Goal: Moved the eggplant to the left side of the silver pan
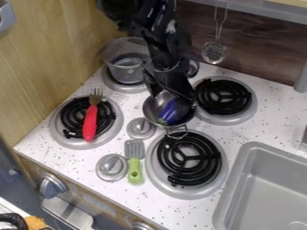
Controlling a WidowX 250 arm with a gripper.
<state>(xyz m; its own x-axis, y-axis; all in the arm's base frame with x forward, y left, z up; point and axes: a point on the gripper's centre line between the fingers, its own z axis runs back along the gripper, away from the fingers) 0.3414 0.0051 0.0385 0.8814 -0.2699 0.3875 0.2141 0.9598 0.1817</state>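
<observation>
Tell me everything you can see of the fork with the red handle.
The fork has a thick, bright red handle that looks like plastic or rubber, and a dull, brownish metal head with tines. It lies across the black coils of the left front burner, tines towards the back wall and handle towards the counter's front edge, slightly slanted. The handle's end reaches over the burner's silver rim. It looks whole, and only the burner appears to touch it.
</observation>
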